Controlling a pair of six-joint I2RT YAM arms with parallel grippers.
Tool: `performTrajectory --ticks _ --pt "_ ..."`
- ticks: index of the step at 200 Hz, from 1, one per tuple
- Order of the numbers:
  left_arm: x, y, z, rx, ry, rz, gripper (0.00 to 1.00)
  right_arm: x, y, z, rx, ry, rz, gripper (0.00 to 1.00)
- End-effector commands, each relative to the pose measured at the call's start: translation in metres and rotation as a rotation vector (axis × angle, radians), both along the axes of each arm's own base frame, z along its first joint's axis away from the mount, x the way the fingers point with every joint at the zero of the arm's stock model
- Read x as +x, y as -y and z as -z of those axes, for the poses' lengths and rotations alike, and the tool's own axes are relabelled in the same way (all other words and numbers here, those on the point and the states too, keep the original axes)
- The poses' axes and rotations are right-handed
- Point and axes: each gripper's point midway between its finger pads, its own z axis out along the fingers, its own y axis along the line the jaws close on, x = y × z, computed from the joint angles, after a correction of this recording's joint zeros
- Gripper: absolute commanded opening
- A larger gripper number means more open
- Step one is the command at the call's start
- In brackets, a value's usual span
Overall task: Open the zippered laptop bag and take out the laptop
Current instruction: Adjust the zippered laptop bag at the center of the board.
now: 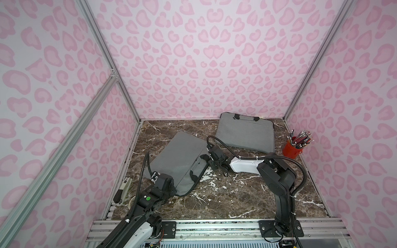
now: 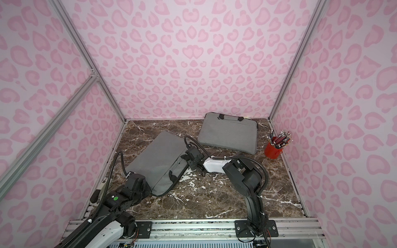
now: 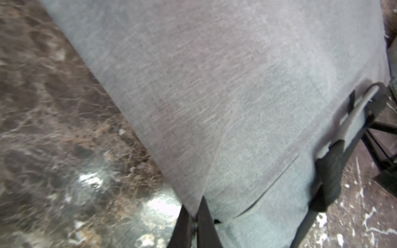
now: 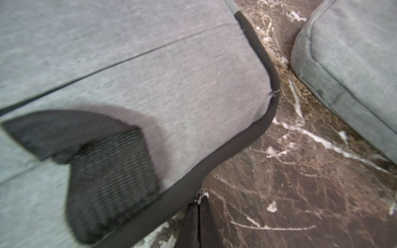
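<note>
Beside the far left rim of the brown marble-patterned surface (image 1: 236, 193), a small white-and-black gadget (image 1: 122, 189), too small to identify. Next, the left tool (image 3: 194, 212), clenched on the near corner of the grey fabric laptop bag with black trim (image 1: 178, 156), seemingly to anchor that bag against any pull along its zipper. Bag itself lying flat and skewed on the left-centre of the surface, black webbing handles (image 4: 107, 171) pointing toward the middle, seemingly zipped shut along the black zipper band (image 4: 236, 139); no laptop in sight, so presumably inside, though not provable from here. At the bag's right-hand corner, the right tool (image 4: 198, 203), pressed shut with tips on a small metal zipper pull (image 4: 199, 195), by the look of it gripping that pull for a drag along the edge; blurred, so hold not certain. Opposed placement of the two tools sensible: one pinning, one pulling. Further right and back, against the rear wall, a second grey fabric bag with a top handle (image 1: 245, 133), flat, closed, well apart from both tools and untouched. Far right, a red cup of pencils (image 1: 292, 149), upright near the side wall, clear of the work. No brand, label or legible writing on either bag or the cup; only a plain green dot sticker (image 1: 147, 198) on the left arm.
</note>
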Motion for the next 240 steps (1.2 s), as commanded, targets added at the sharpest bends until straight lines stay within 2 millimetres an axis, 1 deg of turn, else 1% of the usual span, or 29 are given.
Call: performTrajectory --ticks 1,42,73,93,114,139,152,156,174,190,192,214,221,240 --pt "-0.003 -0.027 -0.001 0.110 0.008 -0.100 0.01 -0.001 0.020 0.005 -0.068 0.005 0.061 0.00" --pt "0.003 -0.035 -0.008 0.143 0.029 -0.126 0.01 -0.009 0.033 0.005 -0.075 0.001 0.085 0.00" --pt "0.012 -0.040 -0.006 0.147 0.038 -0.146 0.01 -0.020 0.043 0.010 -0.075 -0.017 0.103 0.00" --pt "0.023 -0.044 -0.007 0.158 0.046 -0.153 0.01 -0.028 0.049 0.012 -0.065 -0.029 0.118 0.00" --pt "0.037 -0.049 -0.012 0.187 0.064 -0.155 0.01 -0.038 0.054 0.013 -0.049 -0.044 0.130 0.00" --pt "0.051 -0.059 -0.019 0.252 0.086 -0.181 0.01 -0.049 0.055 0.012 -0.041 -0.054 0.138 0.00" --pt "0.061 -0.060 -0.024 0.276 0.116 -0.173 0.02 -0.055 0.053 0.012 -0.034 -0.060 0.137 0.00" --pt "0.064 -0.059 -0.026 0.279 0.123 -0.166 0.04 -0.057 0.052 0.012 -0.032 -0.061 0.137 0.00" --pt "0.075 -0.055 -0.034 0.288 0.150 -0.130 0.21 -0.064 0.046 0.012 -0.025 -0.071 0.133 0.00" --pt "0.078 -0.051 -0.037 0.286 0.148 -0.098 0.34 -0.069 0.042 0.013 -0.019 -0.078 0.133 0.00" --pt "0.079 -0.050 -0.037 0.285 0.147 -0.094 0.38 -0.070 0.042 0.013 -0.018 -0.078 0.133 0.00" --pt "0.076 -0.044 -0.034 0.252 0.132 -0.066 0.62 -0.072 0.036 0.013 0.001 -0.086 0.132 0.00" --pt "0.073 -0.042 -0.031 0.241 0.118 -0.067 0.65 -0.072 0.034 0.013 0.006 -0.087 0.130 0.00" --pt "0.067 -0.034 -0.027 0.193 0.090 -0.037 0.65 -0.074 0.030 0.013 0.007 -0.091 0.123 0.00"
